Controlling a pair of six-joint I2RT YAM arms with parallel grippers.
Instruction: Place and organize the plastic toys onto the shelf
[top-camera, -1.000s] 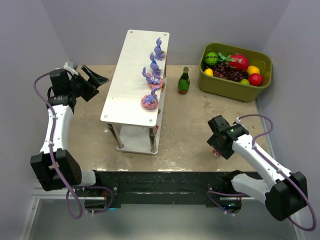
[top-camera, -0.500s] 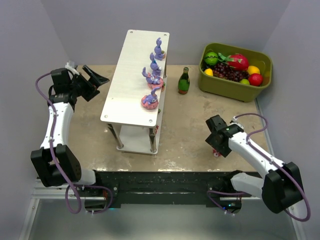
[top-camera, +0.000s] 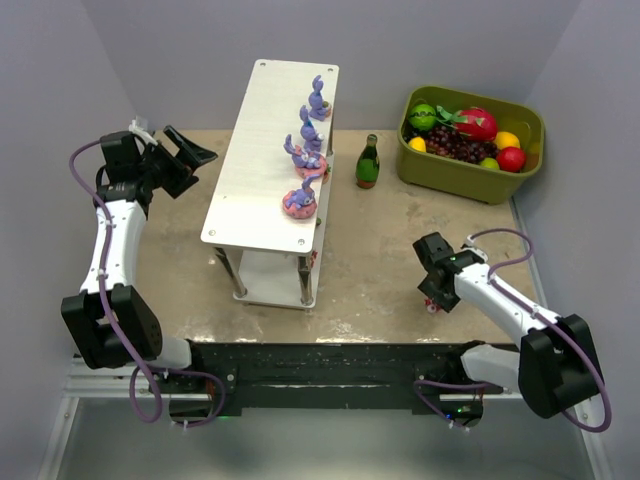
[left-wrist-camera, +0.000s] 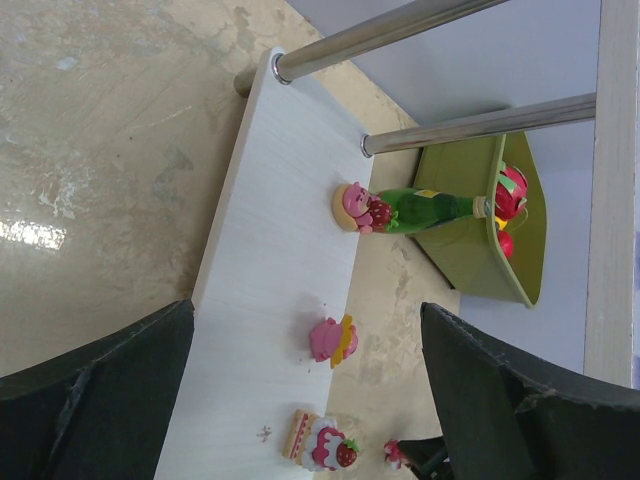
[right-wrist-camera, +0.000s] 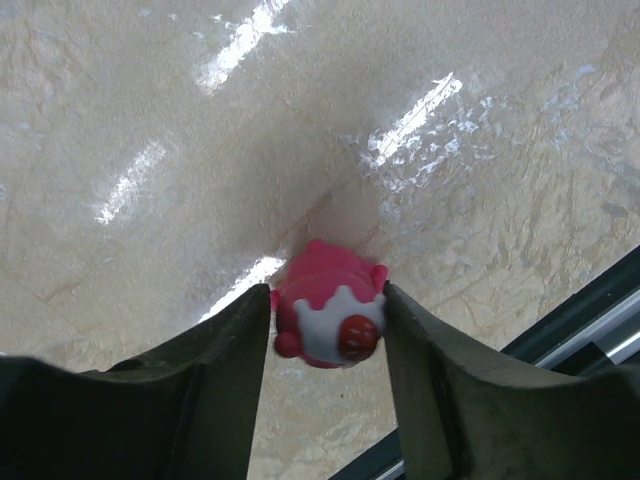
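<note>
Pick-up step: pink toy (right-wrist-camera: 325, 312) is gripped between the fingers (right-wrist-camera: 200, 400) of the right pincer (right-wrist-camera: 328, 298), left pincer (left-wrist-camera: 308, 310) is spread open; a lift toward the shelf (top-camera: 265, 150) is judged due next.

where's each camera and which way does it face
Top external: above and behind, looking down on shelf and both arms.
Left wrist: on left arm, facing along the lower tier; open left claw shows.
Right wrist: on right arm, facing the table; right claw grips pink toy.
Shared: top and left wrist both see the bottle.
</note>
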